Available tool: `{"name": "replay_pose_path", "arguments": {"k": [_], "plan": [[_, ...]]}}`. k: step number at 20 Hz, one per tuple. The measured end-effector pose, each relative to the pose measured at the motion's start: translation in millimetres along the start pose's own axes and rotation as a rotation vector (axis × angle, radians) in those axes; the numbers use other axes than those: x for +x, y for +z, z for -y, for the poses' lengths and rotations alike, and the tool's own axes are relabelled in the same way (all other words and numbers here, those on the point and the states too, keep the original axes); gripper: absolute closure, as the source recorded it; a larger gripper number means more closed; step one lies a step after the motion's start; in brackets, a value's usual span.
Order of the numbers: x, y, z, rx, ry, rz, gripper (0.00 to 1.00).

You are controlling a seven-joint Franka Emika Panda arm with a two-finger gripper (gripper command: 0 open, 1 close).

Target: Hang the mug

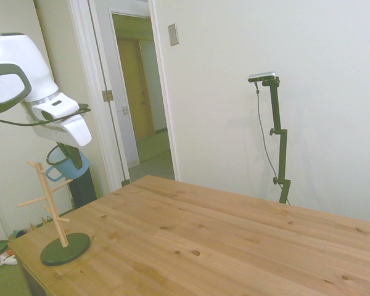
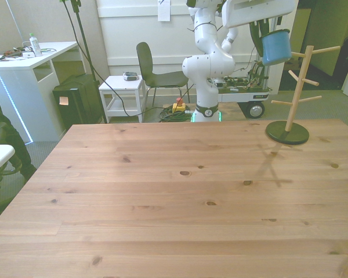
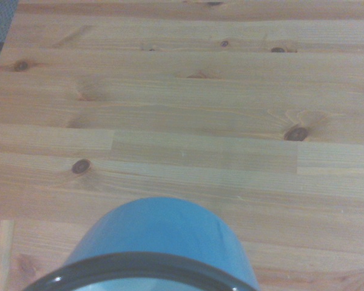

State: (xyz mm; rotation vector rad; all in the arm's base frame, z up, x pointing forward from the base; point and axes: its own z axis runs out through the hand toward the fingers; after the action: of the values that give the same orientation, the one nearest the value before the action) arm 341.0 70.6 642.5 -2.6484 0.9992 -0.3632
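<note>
Blue enamel fills my grip: my claw (image 1: 66,158) is clamped on the mug (image 1: 66,166), carrying it in the air above the wooden table (image 1: 222,240), just beside the upper pegs of the wooden mug tree (image 1: 54,209). Its small loop handle faces that tree's post. From the wrist I see the mug's (image 3: 164,245) dark rim with bare planks beneath. The tree's (image 2: 296,87) round dark base sits near the table's corner.
</note>
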Motion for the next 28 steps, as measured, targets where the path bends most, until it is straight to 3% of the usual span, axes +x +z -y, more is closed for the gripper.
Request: {"name": "replay_pose_path", "arguments": {"k": [20,28], "plan": [[-29.3,12.3,28.4,0.019,-0.039,-0.027,1.0],[-34.6,44.1,60.0,0.013,-0.036,-0.018,1.0]]}}
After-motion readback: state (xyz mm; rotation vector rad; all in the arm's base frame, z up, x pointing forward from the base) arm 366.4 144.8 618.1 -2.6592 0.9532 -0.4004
